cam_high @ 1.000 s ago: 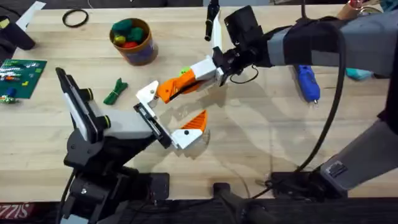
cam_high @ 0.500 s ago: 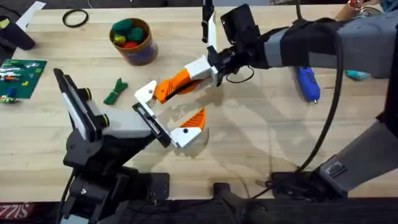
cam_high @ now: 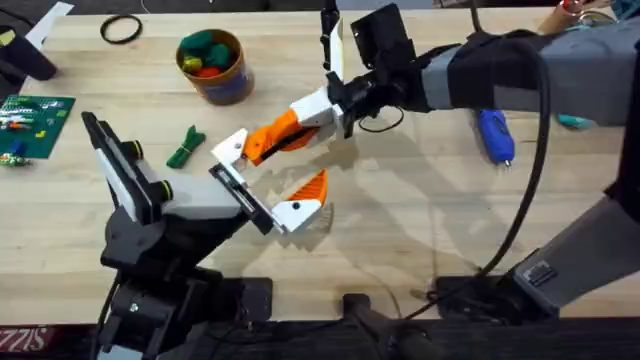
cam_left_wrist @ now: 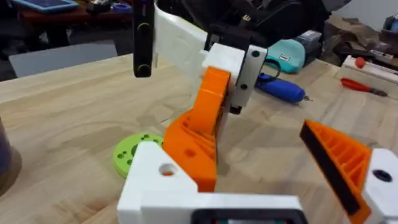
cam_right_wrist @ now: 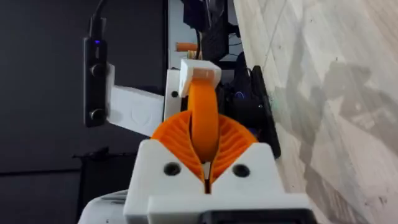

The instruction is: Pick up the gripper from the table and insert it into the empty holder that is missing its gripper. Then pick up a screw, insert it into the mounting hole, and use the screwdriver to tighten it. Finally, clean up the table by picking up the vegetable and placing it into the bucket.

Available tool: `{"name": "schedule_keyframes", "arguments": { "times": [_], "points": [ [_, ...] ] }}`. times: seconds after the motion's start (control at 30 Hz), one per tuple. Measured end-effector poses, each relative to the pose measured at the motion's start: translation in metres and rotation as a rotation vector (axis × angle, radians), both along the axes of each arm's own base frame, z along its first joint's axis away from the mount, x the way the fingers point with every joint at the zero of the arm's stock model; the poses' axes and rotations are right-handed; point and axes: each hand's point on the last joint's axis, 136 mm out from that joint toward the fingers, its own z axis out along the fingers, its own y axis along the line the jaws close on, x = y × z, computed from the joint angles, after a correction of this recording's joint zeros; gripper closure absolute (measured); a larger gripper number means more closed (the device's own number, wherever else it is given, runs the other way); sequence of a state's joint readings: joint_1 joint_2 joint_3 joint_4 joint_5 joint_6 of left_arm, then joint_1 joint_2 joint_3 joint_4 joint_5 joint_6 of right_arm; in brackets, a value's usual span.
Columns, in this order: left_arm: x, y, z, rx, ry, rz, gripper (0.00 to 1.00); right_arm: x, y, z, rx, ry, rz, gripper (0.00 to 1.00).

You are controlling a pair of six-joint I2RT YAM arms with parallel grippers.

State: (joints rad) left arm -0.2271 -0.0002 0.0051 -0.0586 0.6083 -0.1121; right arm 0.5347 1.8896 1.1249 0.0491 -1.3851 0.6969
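Vegetable: the dark green, knotted soft toy vegetable [cam_high: 186, 146] lies on the pale wood-grain desk [cam_high: 420, 230], left of the arms' meeting point and just below the bucket [cam_high: 212, 66], a short round tan tub already holding round plush toys.
Left end effector: the left end effector [cam_high: 270, 180] stands open, its white plastic fingers, only one with a ribbed orange pad, spread wide; it has crept slightly left and up over the last second.
Loose finger piece: the orange gripper piece [cam_high: 285, 130], hard moulded plastic, has been drawn up and left with the right arm, keeping close beside the left arm's upper finger. I judge the insertion step still under way.
Screw holder: the lime-green disc [cam_left_wrist: 133, 151], flat with small holes, rests on the desk beneath the pieces.
Right end effector: the right end effector [cam_right_wrist: 205, 140] is clamped on the orange part.
Screwdriver: the glossy blue, pen-shaped screwdriver [cam_high: 495, 133] lies untouched at the right.
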Motion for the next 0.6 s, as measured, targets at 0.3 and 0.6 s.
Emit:
{"name": "schedule_keyframes", "arguments": {
  "times": [0.3, 0.6],
  "points": [
    [0.006, 0.007, 0.000, -0.001, 0.005, 0.049, 0.007, 0.001, 0.011, 0.002, -0.001, -0.038, -0.008, 0.992],
    [0.009, 0.009, -0.001, -0.002, 0.009, 0.069, 0.007, 0.003, 0.015, 0.002, -0.001, -0.070, -0.021, 0.992]
  ]
}}
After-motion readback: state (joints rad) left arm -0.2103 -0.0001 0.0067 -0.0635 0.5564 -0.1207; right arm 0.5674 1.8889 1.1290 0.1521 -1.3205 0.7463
